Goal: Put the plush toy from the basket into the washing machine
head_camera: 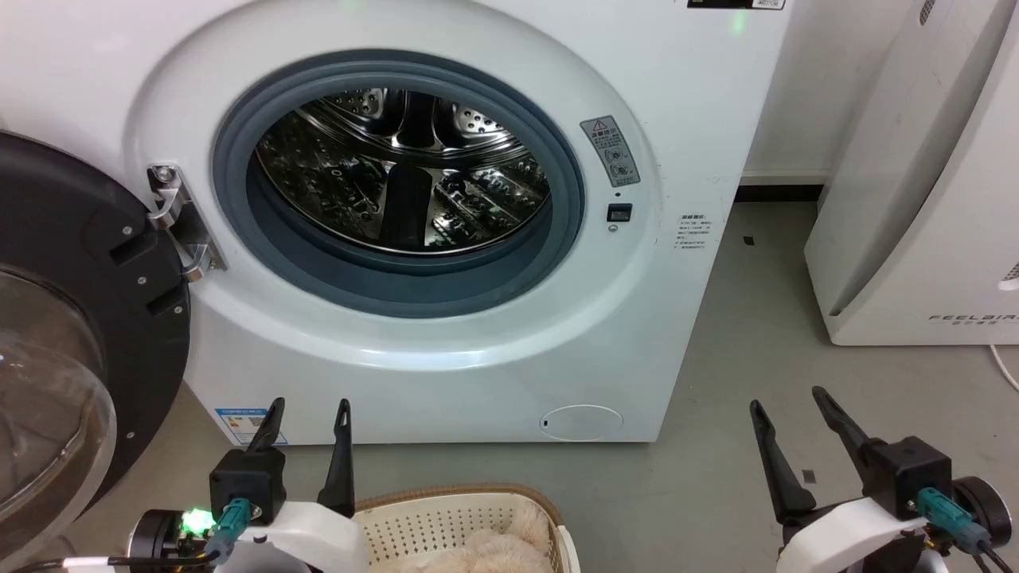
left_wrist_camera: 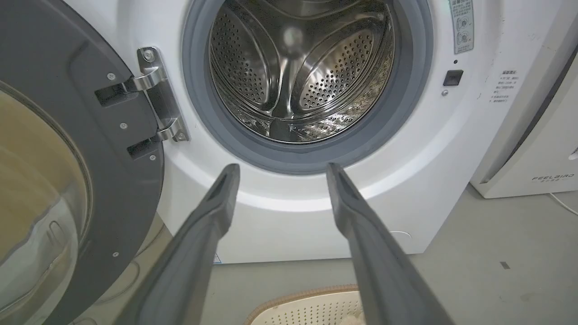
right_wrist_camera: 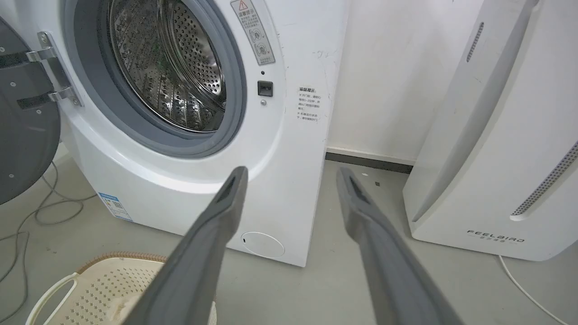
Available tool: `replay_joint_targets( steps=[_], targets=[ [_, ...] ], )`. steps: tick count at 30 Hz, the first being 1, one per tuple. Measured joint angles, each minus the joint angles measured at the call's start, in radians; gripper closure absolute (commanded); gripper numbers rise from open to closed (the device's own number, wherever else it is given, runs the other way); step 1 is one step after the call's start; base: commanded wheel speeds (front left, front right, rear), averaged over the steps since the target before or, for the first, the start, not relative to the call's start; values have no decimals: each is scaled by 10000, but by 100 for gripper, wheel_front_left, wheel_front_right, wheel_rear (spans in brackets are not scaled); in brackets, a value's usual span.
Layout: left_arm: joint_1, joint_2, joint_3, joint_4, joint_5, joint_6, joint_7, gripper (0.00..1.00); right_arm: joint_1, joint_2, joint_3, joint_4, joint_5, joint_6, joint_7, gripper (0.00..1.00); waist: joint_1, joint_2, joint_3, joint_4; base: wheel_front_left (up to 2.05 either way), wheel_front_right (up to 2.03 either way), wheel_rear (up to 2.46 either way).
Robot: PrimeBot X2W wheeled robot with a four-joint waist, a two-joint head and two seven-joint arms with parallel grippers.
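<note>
Shaggy toy (head_camera: 493, 551), seemingly, is cradled in the perforated oval basket (head_camera: 430, 521); left gripper (head_camera: 310, 403) and right gripper (head_camera: 785, 398) are held jaws apart.

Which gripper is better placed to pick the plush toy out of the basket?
Likely the left gripper: it hangs open right beside the basket holding the plush toy; the right gripper, also open, is farther off.

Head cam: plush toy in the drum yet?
No: the drum of the washing machine is bare steel, and the plush toy lies in the basket.
</note>
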State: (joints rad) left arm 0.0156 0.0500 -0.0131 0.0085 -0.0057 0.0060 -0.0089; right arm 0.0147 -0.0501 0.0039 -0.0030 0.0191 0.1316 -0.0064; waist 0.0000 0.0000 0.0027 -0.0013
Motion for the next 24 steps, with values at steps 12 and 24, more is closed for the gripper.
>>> replay_joint_targets(
  steps=[12,24],
  targets=[
    [-7,-2,-318,443,-374,86,-286,0,2,0,-123,-92,178,0,-311,0,0,1,253,-90,0,0,0],
    [-535,-2,-717,1703,-807,86,-529,0,-4,0,-217,-314,255,0,-598,0,0,0,826,-264,0,0,0]
  ],
)
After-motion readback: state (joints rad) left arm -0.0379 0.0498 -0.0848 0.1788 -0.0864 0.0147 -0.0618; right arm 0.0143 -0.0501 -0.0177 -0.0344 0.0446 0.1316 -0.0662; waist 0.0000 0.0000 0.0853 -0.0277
